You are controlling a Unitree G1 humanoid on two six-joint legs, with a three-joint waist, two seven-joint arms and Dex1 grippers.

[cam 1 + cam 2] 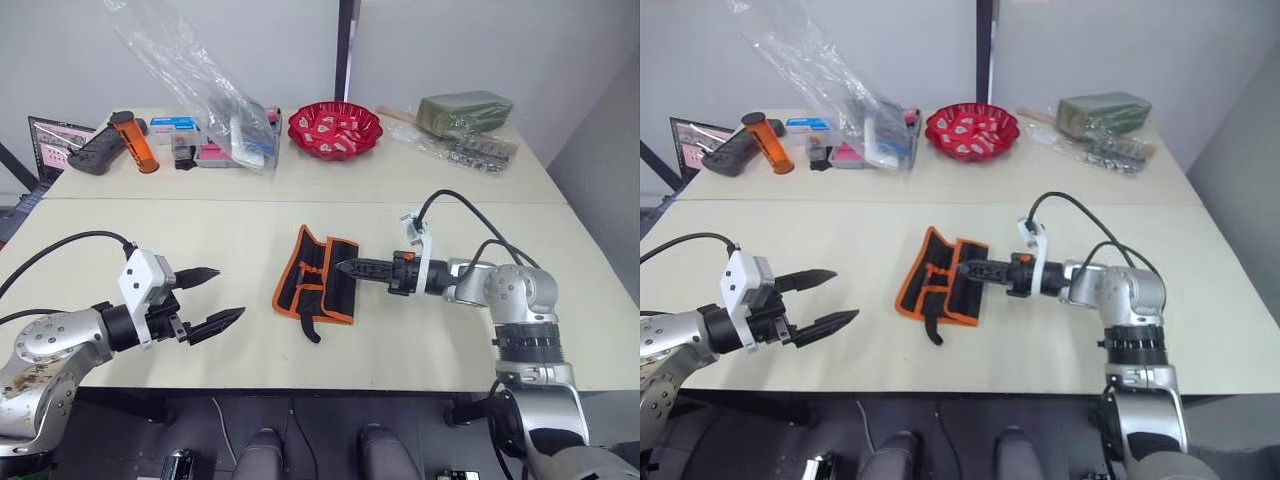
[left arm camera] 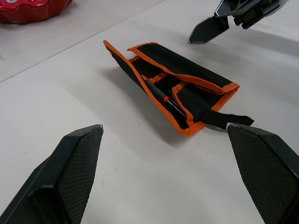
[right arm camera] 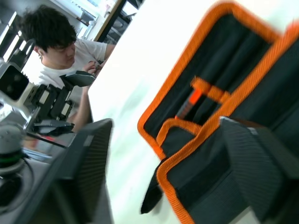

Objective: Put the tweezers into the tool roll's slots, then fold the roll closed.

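Left gripper (image 1: 218, 297) sits open, well apart from tool roll (image 1: 318, 277); my open right gripper (image 1: 345, 268) hovers over its edge.

One black tool roll (image 1: 318, 277) with orange trim, one red bowl (image 1: 335, 129), one orange cylinder (image 1: 134, 141), two robot grippers (image 1: 212, 299) (image 1: 352, 267)

Silver-jointed arms, white wrist brackets, black cables, textured black gripper fingers (image 2: 70, 179).
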